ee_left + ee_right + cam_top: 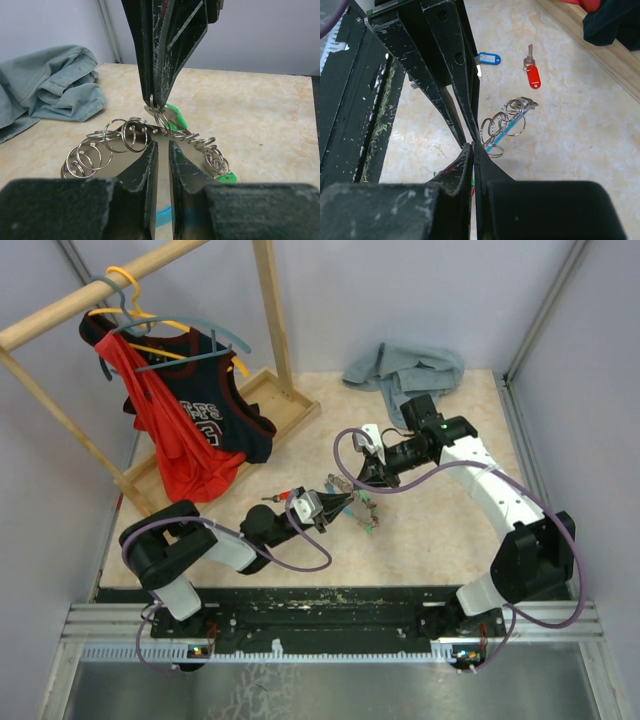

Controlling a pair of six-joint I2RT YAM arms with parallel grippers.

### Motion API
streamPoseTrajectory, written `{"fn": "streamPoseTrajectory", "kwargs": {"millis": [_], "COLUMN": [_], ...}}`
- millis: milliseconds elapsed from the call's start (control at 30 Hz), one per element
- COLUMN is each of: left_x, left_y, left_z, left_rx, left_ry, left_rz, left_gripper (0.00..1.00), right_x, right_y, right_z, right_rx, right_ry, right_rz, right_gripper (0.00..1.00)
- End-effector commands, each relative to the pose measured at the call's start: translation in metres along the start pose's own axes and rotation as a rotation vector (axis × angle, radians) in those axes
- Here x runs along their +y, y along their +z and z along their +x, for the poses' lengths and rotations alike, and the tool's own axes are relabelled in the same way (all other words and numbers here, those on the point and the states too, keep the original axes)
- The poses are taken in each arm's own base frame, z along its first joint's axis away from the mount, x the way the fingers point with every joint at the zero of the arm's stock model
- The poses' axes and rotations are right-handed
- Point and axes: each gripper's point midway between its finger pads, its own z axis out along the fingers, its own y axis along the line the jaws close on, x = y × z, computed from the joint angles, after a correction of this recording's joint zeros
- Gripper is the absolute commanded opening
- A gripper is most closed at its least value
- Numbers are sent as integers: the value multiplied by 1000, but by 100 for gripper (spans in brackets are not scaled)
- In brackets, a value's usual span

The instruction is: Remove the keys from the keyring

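Top external view: over the table (450, 540) the two arms reach inward until the left gripper (338, 508) and the right gripper (362, 478) meet almost tip to tip, so neither is nearer, and the keyring (350, 495) hangs between them well above the surface.

Left wrist view: the right gripper's fingers come straight at the camera from above, pinched tight on one loop at the top of the bunch. The left gripper's own fingers (142, 165) are drawn in to a narrow slit directly below. The chain of rings runs crossways to both pairs of fingers, left to right, with the keys (172, 116) and their green tags to the right. Any pull apart would therefore run along the fingers' line, square to the chain.

The left slit is empty, with the bunch and the table beyond showing through it. Which loop carries which key is too tangled to tell.

Right wrist view: a blue-tagged key (487, 59) and a red-tagged key (532, 75) lie loose on the table, well apart from the bunch.
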Motion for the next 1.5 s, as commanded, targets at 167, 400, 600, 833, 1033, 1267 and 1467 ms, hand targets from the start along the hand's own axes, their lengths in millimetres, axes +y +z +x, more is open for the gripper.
{"fn": "streamPoseTrajectory", "kwargs": {"millis": [167, 400, 600, 833, 1033, 1267, 1467], "left_x": [14, 16, 17, 13, 9, 8, 8], "left_y": [5, 5, 5, 5, 4, 5, 6], "left_z": [-74, -74, -74, -76, -76, -76, -77], "left_rx": [-283, -282, -282, -288, -287, -288, -291], "left_ry": [48, 44, 44, 42, 43, 43, 40], "left_rz": [-70, -85, -90, -68, -48, -40, -39], "left_gripper": [20, 20, 21, 21, 21, 22, 21], "right_x": [-4, -6, -6, -7, -7, -6, -4], "right_y": [5, 7, 9, 10, 10, 11, 14], "right_z": [-14, -12, -12, -12, -11, -11, -11], "right_rx": [-48, -39, -37, -34, -29, -34, -33], "right_ry": [-34, -25, -25, -22, -19, -20, -19], "right_rz": [2, 9, 6, 8, 13, 6, -6], "right_gripper": [0, 0, 0, 0, 0, 0, 0]}}
